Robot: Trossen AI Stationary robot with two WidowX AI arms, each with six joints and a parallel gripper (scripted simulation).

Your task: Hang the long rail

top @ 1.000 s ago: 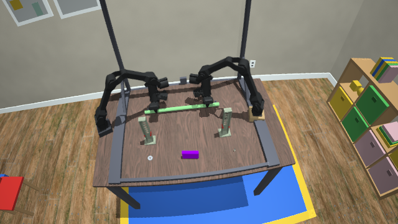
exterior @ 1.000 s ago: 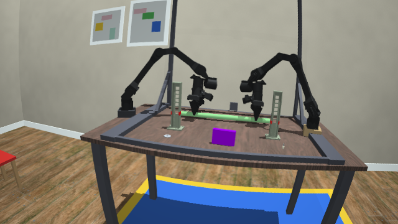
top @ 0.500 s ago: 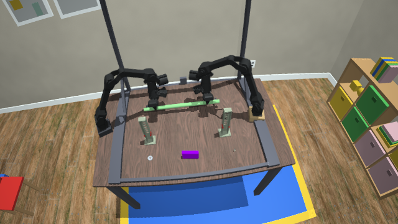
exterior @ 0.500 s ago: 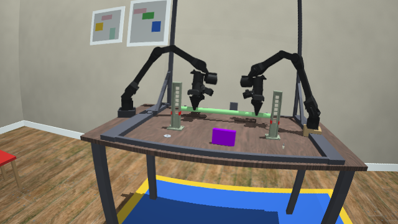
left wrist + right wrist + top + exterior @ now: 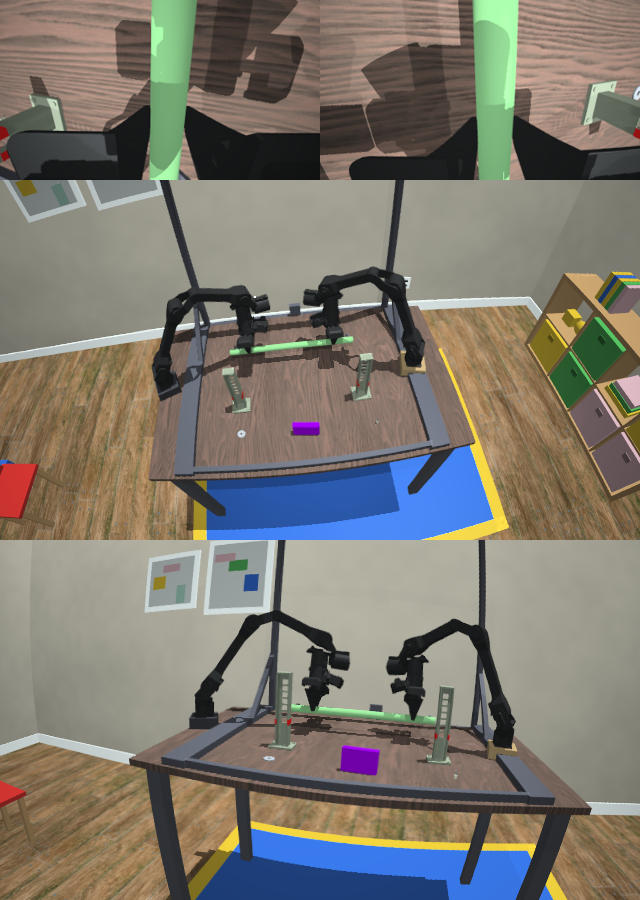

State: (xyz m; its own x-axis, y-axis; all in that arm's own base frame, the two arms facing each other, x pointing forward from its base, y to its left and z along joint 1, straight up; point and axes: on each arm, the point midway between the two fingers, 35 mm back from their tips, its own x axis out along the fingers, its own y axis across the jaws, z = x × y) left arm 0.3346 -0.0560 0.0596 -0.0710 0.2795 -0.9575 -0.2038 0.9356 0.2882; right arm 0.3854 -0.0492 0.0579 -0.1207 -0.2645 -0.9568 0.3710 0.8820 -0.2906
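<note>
Both the left gripper (image 5: pixel 334 341) (image 5: pixel 413 718) (image 5: pixel 166 111) and right gripper (image 5: pixel 248 350) (image 5: pixel 313 709) (image 5: pixel 494 121) pinch the long green cylindrical rail (image 5: pixel 290 346) (image 5: pixel 360 713) (image 5: pixel 170 48) (image 5: pixel 495 60), behind the grey-green slotted posts (image 5: pixel 361 394) (image 5: pixel 440 755) (image 5: pixel 32 120) (image 5: pixel 617 108); lifting evenly should prevent tilt before aligning the hooks.

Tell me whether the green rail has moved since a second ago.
Yes, upward: the rail now shows higher against the posts in the exterior view.
</note>
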